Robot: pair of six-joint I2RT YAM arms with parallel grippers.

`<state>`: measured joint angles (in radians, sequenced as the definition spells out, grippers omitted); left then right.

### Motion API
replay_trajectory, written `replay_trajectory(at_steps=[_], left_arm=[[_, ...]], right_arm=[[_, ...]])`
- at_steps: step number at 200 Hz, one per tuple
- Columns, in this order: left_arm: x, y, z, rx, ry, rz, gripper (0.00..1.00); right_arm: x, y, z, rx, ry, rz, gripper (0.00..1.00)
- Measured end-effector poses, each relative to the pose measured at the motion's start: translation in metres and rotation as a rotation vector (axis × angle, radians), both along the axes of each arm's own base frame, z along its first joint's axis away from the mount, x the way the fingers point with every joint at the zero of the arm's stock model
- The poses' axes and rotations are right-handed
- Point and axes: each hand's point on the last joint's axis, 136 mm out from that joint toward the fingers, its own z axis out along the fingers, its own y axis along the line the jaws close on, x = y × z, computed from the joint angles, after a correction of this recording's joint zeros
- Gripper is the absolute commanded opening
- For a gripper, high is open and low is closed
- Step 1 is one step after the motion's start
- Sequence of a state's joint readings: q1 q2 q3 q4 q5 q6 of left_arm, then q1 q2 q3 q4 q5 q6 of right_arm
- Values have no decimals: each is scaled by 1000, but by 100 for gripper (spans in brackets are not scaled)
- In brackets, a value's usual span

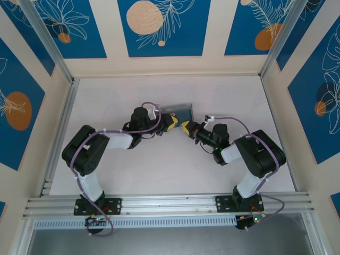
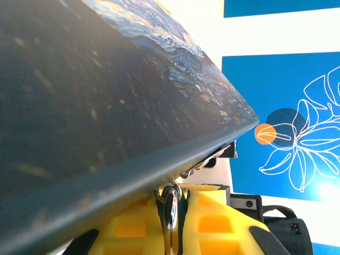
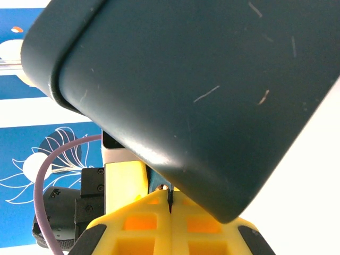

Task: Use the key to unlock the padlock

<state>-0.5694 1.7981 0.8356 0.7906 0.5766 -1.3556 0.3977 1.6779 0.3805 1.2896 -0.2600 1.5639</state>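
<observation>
We log two arms, their bases bolted onto the aluminium rail point(image 1: 170, 201).
- Left arm point(image 1: 85, 151), right arm point(image 1: 263, 154): black rounded joint housings, white links, black base plates.
- One purple cable point(image 1: 237, 124) loops along each arm beyond the rail.
- Green lights glow just below the rail.
- Left gripper point(image 1: 171, 123), right gripper point(image 1: 186, 128): yellow fingers point(image 3: 138, 226) with square recesses, black screwed mounts.

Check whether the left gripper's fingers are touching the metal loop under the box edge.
Touching. The left wrist view shows the left gripper pinching the metal loop between its fingers.
</observation>
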Motion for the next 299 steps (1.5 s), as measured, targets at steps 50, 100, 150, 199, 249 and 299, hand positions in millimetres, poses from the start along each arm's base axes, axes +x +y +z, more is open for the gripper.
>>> replay_trajectory(at_steps=[50,100,150,199,249,299], left_arm=[[0,0,1,-3,-5,0,0],[0,0,0,-2,-5,1,0],[0,1,-1,1,-1,1,0],[-1,1,-2,3,0,1,0],[-1,1,-2,3,0,0,0],[0,1,-2,3,0,1,0]], right_arm=[[0,0,2,1,-3,-2,0],[-1,0,1,-5,3,-1,0],[-13,-5,-3,-35,3,5,0],[-15,-6,-4,-57,5,8,0],[-10,-4,2,-60,-7,10,0],[-4,-1,10,-54,-23,10,0]])
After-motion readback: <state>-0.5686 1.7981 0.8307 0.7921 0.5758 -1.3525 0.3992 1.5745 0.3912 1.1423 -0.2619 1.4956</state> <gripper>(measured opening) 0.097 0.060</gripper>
